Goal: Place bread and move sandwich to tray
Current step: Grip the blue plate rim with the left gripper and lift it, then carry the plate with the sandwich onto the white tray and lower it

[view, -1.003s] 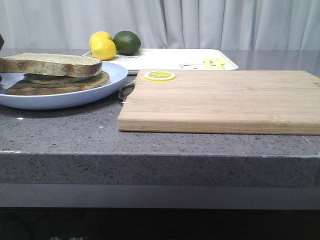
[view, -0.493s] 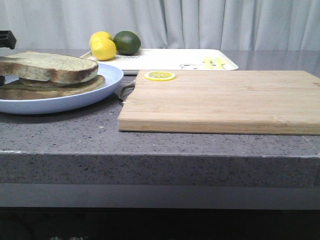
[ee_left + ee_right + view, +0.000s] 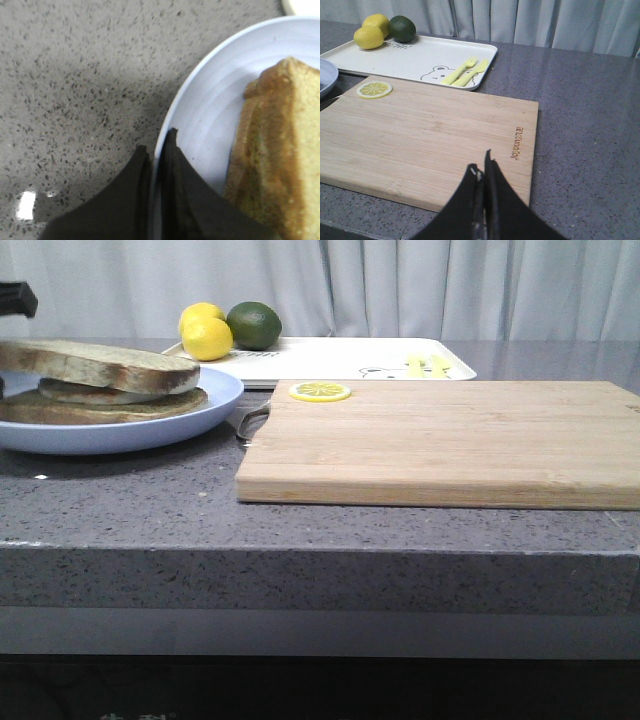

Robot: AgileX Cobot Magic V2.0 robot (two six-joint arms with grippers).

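The round pale blue plate [image 3: 170, 425] stands at the counter's left and carries the sandwich [image 3: 120, 405], with the thick bread [image 3: 100, 365] lying on top. In the left wrist view my left gripper [image 3: 156, 142] is shut on the plate [image 3: 220, 100] rim, one finger outside and one inside, next to the bread [image 3: 285, 150]. The white tray [image 3: 340, 358] lies at the back behind the wooden cutting board [image 3: 440, 440]. My right gripper [image 3: 482, 162] is shut with nothing in it, hovering over the board's [image 3: 430, 130] near edge. The tray [image 3: 405, 57] shows beyond it.
Two lemons [image 3: 205, 332] and a lime [image 3: 254, 324] sit on the tray's left end, and a yellow fork and knife [image 3: 465, 72] lie on its right part. A lemon slice [image 3: 320, 391] lies on the board's far left corner. A dark part of the left arm [image 3: 15, 300] shows at far left.
The plate with the sandwich and bread has shifted a little to the left. A dark part of the left arm has come into the front view and risen.
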